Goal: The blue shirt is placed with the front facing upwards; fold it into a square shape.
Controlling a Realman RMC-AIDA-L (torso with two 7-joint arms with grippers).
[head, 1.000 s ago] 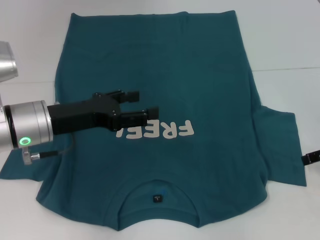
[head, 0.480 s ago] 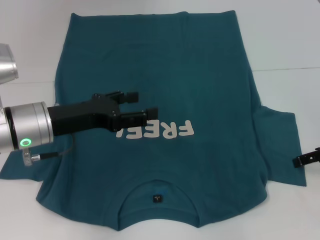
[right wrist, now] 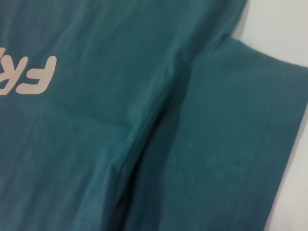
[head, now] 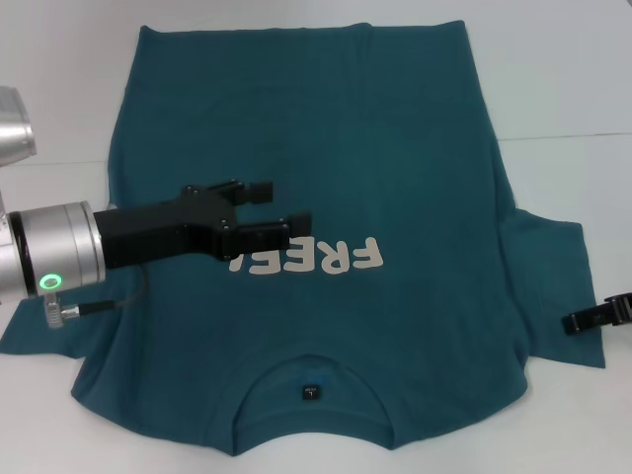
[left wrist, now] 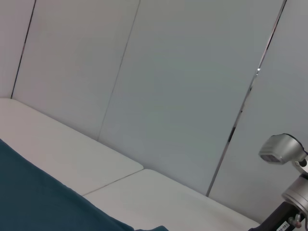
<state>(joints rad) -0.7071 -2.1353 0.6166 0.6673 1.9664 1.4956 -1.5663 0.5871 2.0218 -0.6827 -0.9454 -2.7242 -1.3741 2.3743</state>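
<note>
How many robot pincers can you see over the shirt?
2. The left pincer hangs open over the blue shirt's chest lettering; the right pincer peeks in at its right sleeve.

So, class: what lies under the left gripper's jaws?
Under the left gripper, whose jaws are open, lies the blue shirt. Its white lettering is partly covered: only "FREE" shows, the rest is hidden by the jaws.
</note>
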